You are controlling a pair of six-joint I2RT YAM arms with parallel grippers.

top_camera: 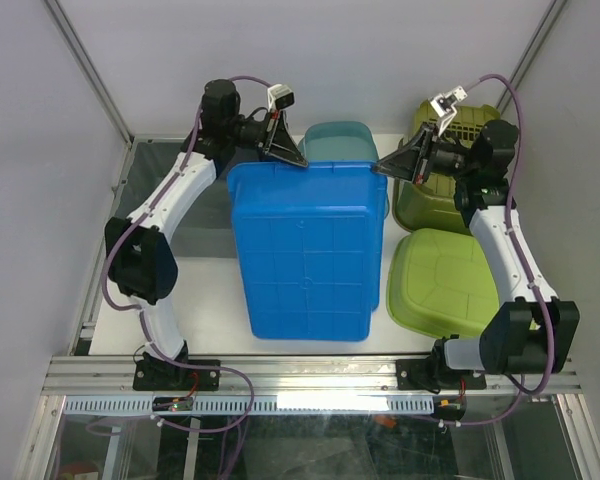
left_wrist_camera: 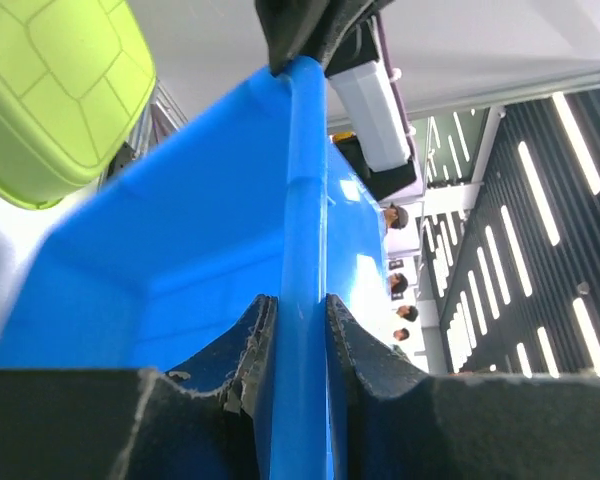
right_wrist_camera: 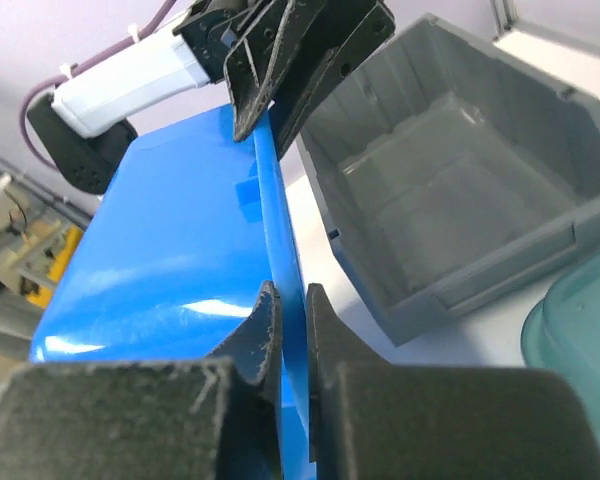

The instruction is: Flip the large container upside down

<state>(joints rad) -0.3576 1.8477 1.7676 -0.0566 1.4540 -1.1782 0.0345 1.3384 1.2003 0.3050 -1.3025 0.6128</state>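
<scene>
The large blue container lies in the middle of the table with its ribbed underside facing up toward the top camera. Its far rim is raised between the two arms. My left gripper is slightly open around that rim at the far left corner, and in the left wrist view the blue rim runs straight between the slightly open fingers of the left gripper. My right gripper is shut on the same rim at the far right corner, and the right wrist view shows the right gripper pinching the thin blue edge.
A teal tub stands just behind the blue container. A dark green basket sits at the back right, with a lime green upturned tub in front of it. A grey bin lies on the white table beside the blue rim.
</scene>
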